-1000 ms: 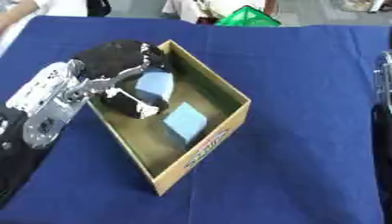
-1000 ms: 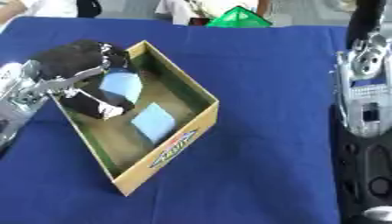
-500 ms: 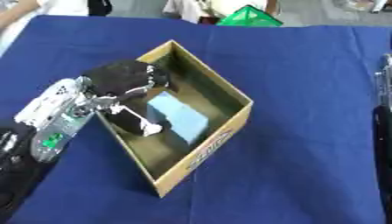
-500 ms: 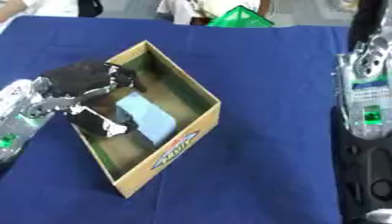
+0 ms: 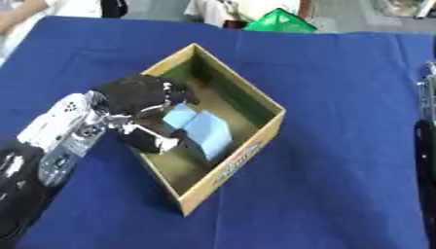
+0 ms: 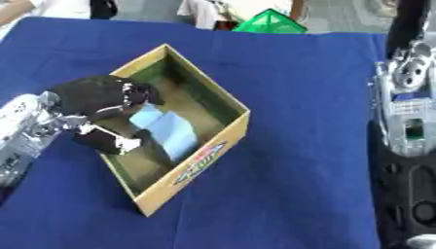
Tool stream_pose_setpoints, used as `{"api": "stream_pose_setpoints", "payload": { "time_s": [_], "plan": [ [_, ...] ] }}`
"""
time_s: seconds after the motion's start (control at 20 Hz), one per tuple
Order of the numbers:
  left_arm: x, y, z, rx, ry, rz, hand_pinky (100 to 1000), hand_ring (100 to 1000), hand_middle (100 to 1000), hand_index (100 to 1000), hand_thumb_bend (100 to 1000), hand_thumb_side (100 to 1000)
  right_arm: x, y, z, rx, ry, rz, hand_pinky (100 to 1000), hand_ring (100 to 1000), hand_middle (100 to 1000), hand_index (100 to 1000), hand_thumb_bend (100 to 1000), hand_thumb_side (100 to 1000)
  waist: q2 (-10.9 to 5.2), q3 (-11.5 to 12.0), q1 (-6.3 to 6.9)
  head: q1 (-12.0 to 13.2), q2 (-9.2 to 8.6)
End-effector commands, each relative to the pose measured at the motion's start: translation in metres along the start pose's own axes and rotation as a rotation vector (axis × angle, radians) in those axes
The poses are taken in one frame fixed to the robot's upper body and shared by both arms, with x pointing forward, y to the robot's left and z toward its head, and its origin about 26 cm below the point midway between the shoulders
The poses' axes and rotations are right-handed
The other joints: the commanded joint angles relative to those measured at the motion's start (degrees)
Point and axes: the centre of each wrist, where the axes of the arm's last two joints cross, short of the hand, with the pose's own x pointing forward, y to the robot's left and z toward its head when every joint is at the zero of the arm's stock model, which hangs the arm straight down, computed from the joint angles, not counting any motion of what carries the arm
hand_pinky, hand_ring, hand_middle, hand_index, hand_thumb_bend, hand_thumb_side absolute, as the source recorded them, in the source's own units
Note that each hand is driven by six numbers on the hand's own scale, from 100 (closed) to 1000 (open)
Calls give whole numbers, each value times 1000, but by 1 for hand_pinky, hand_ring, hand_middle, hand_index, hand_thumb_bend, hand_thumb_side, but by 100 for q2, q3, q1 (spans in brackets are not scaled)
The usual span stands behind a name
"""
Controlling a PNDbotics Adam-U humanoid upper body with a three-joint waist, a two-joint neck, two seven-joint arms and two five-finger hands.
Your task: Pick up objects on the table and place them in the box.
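Reaching into the box (image 5: 255,146), left hand (image 5: 140,99) curled, holding nothing; box lettering unreadable

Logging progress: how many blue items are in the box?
2: two light blue blocks lie side by side on the box floor by the left hand. More may hide under it.

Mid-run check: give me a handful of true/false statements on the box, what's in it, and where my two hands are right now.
1. The box lies on its side. False: it stands open side up on the blue table.
2. Light blue thick blocks lie inside the box. True.
3. The left hand is at the box's left wall, reaching over its rim. True.
4. The right hand is inside the box. False: only the right arm shows, at the right edge, away from the box.
5. A green object sits in the box. False: it is beyond the table's far edge.
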Motion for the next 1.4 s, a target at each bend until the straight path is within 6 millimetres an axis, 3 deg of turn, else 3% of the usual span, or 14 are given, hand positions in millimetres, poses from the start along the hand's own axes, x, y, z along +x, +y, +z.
{"api": "stream_pose_setpoints", "payload": {
  "time_s": [0.05,0.1,0.35,0.7,0.9,1.1,1.4],
  "plan": [
    [-4,19,10,83,21,-28,718,844,826,908,508,505,6,-7,-9,-10,-35,20,788,840,574,828,445,1000,-128,14,5,-91,15],
    [-4,24,12,118,23,-24,711,835,813,903,449,511,6,-7,-9,-12,-35,22,788,840,574,828,445,1000,-133,24,2,-133,23],
    [2,54,27,302,12,4,693,811,784,892,388,576,6,-8,-10,-20,-39,27,788,840,576,828,446,1000,-153,66,-13,-376,57],
    [6,76,51,469,24,87,686,796,760,891,302,644,8,-10,-13,-31,-58,32,787,840,582,829,444,1000,-157,127,-13,-586,67],
    [1,76,72,631,69,203,680,779,739,890,232,659,12,-11,-17,-43,-80,38,788,840,587,830,444,1000,-129,150,-11,-668,42],
    [-6,71,96,818,129,328,677,771,728,885,217,667,17,-12,-21,-57,-106,43,787,840,590,830,446,1000,-90,206,-7,-743,22],
    [-14,64,125,1096,200,447,659,748,702,871,255,729,23,-12,-25,-64,-132,44,785,839,592,830,446,1000,-33,267,9,-730,-8]
  ]
}}
